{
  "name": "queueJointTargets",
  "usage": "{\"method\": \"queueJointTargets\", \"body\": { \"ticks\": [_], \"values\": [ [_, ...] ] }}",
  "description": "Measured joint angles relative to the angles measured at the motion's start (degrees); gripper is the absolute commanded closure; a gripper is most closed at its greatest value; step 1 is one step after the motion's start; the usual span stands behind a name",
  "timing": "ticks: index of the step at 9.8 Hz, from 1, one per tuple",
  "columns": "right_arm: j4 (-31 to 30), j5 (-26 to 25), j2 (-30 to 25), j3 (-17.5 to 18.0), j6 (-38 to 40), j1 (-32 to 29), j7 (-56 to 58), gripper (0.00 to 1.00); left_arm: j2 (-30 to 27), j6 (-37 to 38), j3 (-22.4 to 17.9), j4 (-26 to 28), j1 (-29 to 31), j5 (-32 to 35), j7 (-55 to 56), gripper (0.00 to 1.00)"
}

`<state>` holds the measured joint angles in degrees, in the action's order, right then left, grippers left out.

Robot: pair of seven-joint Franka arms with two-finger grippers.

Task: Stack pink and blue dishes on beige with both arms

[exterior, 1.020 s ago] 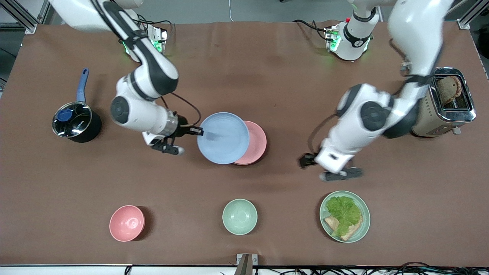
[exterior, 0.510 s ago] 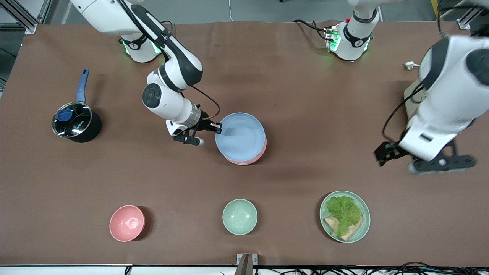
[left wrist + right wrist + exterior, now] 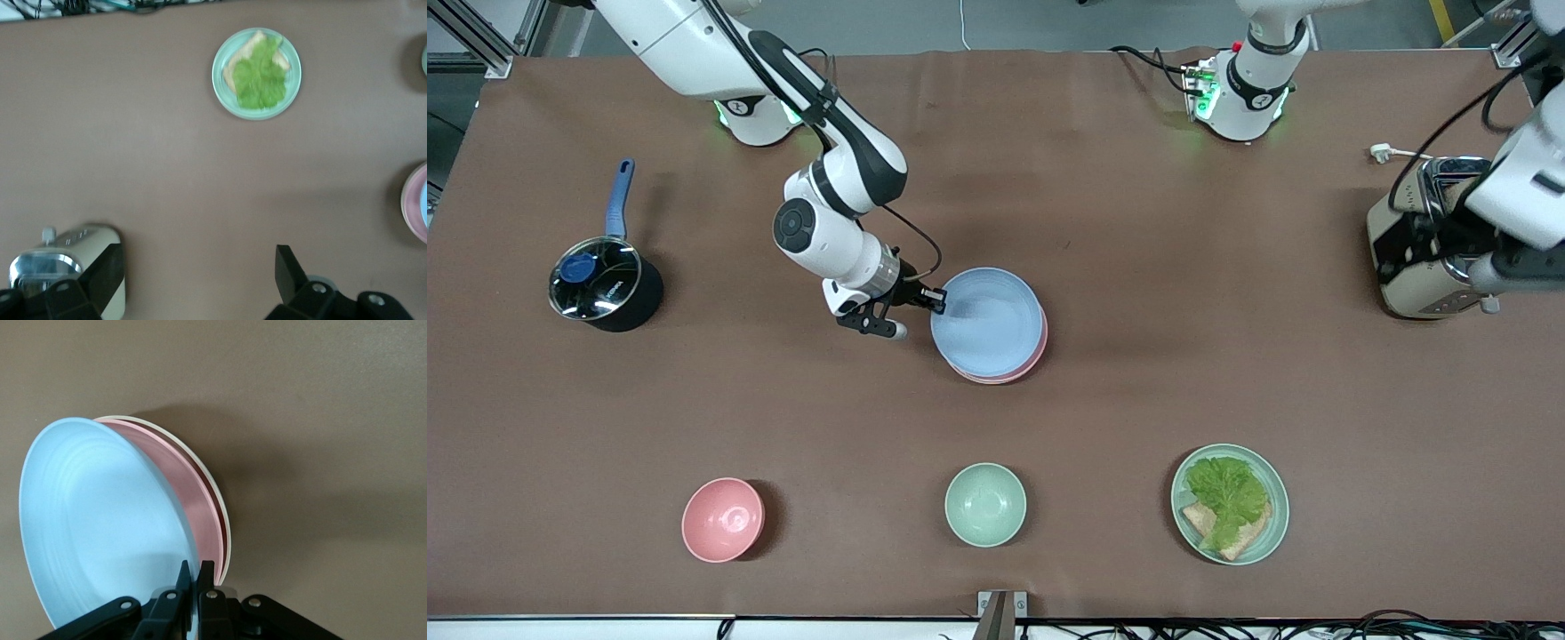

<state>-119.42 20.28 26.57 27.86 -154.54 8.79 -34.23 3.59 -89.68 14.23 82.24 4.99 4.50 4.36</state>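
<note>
My right gripper (image 3: 192, 581) is clamped on the rim of the light blue round matte plate (image 3: 987, 320), tilted over the pale pink plate (image 3: 193, 500), which lies on the cream-beige plate (image 3: 217, 497) at mid-table. My left gripper (image 3: 200, 273) hangs wide open, empty, over the chrome toaster (image 3: 1414, 258).

The front view looks down from high across the bench (image 3: 1138, 222), facing both bases. The right wrist view sits close above its pincer (image 3: 194, 577). The left wrist view looks down from high, sharing the lettuce plate (image 3: 257, 73) with the front view.
</note>
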Motion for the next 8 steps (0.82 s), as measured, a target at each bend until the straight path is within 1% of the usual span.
{"method": "queueJointTargets", "body": {
  "ticks": [1,2,3,5,6,7,8],
  "values": [
    [0.0,0.0,0.2,0.0,-0.2,0.1,0.0,0.90,-2.0,2.6,-3.4,0.7,-3.0,-0.8,-0.2,0.00],
    [0.0,0.0,0.5,0.0,-0.3,0.1,0.0,0.85,-3.9,3.6,-5.5,2.2,-5.1,-1.1,-0.2,0.00],
    [0.0,0.0,0.7,0.0,-0.4,0.1,0.0,0.77,-5.7,3.9,-6.6,4.4,-6.0,-1.2,-0.2,0.00],
    [0.0,0.0,0.9,-0.1,-0.5,0.0,0.0,0.19,-7.5,3.9,-7.8,6.7,-6.3,-1.3,-0.3,0.00],
    [0.2,0.0,0.8,-0.2,-0.7,-0.2,0.0,0.02,-7.5,3.7,-7.9,6.7,-6.3,-1.3,-0.3,0.00],
    [0.6,0.0,0.2,-0.4,-1.2,-0.6,0.0,0.00,-7.5,3.7,-7.9,6.8,-6.4,-1.3,-0.3,0.00],
    [1.2,0.0,-1.9,-0.6,-0.4,-1.4,0.1,0.00,-7.5,3.7,-7.9,6.9,-6.4,-1.3,-0.3,0.00]
  ]
}}
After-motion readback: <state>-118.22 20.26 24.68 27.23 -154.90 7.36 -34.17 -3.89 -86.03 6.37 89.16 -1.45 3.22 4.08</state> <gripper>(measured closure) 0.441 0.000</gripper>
